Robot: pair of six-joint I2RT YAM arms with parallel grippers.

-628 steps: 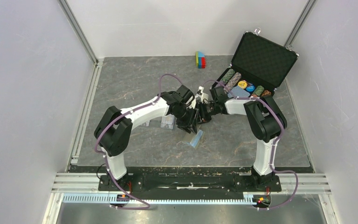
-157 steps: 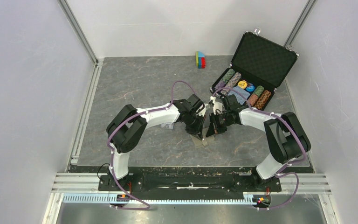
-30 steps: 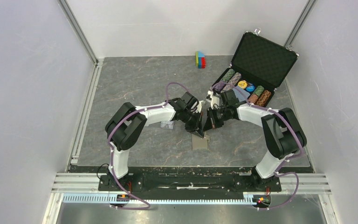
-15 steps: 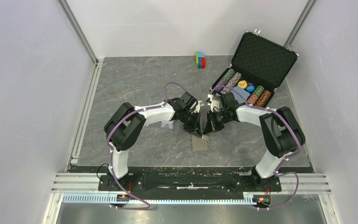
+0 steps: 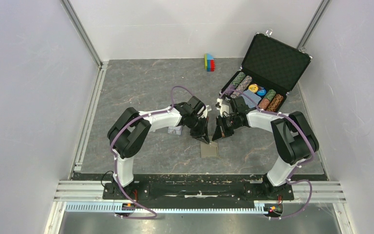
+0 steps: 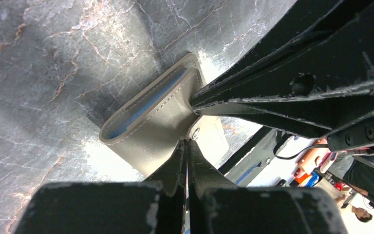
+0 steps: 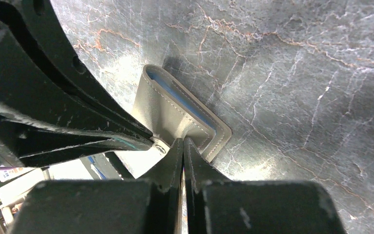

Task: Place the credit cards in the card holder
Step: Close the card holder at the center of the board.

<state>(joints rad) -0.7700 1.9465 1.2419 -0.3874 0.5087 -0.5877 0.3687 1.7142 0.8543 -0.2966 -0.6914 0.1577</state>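
Note:
The taupe card holder (image 5: 209, 149) lies folded on the table, its light blue lining showing along the open edge in the left wrist view (image 6: 148, 124) and the right wrist view (image 7: 175, 109). My left gripper (image 5: 205, 137) is shut, its tips (image 6: 187, 141) at the holder's snap end. My right gripper (image 5: 215, 136) is shut too, tips (image 7: 182, 140) at the same end, facing the left one. Neither holds anything that I can see. No credit card shows outside the holder; what is inside it is hidden.
A clear plastic case (image 5: 175, 130) lies under the left forearm. An open black chip briefcase (image 5: 265, 70) with chips and a blue deck stands at the back right. A coloured block (image 5: 209, 62) sits at the far edge.
Earlier the holder lay open under both grippers; now it lies folded flat. In the last second both grippers have shifted slightly at its far end.

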